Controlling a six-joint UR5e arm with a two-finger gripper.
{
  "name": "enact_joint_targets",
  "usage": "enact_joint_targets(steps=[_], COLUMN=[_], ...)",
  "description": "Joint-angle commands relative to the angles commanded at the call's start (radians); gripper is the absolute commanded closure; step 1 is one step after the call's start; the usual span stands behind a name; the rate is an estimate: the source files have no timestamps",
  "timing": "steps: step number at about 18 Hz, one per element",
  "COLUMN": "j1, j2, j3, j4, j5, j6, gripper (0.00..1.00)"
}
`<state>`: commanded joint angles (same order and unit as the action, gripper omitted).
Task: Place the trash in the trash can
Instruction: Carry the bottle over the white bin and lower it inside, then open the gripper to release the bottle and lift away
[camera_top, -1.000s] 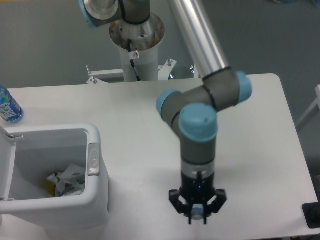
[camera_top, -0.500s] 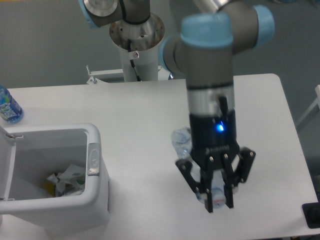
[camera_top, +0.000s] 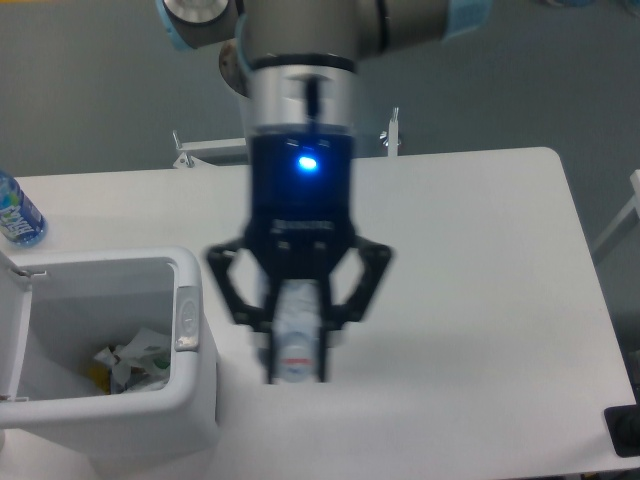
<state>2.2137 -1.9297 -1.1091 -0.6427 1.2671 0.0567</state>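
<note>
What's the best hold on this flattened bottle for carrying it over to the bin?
Grip it across the mid-body, coming from above, as the end effector has it now. The flattened bottle hangs lengthwise between the fingers, which close on its narrow width, so its long, thin shape points down for dropping into the open trash can. Motion blur hides the exact contact.

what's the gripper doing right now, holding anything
Gripper: jaws closed on the flattened plastic bottle, held up in the air just right of the trash can.
</note>
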Motion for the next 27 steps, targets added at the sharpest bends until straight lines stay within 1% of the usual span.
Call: enact_joint_targets(steps=[5,9,14,17,22,26,27], j1=[-0.077,-0.138,-0.144,-0.146,-0.146,-0.146,-0.146], j2=[-0.002,-0.014,-0.032,-0.041,-0.067,-0.077,-0.077], j3=[0.000,-0.005,0.002,-0.017,-0.009,-0.008,-0.011], j4=[0.002,0.002,0.002,0.002,0.002,0.002,0.002], j5=[0.000,0.000,0.000,0.002,0.000,0.002,0.002], j6=[0.002,0.005,0.008,0.008,0.009,0.008,0.008], gripper=[0.67,0.67,0.67,0.66,0.66,0.61,0.57])
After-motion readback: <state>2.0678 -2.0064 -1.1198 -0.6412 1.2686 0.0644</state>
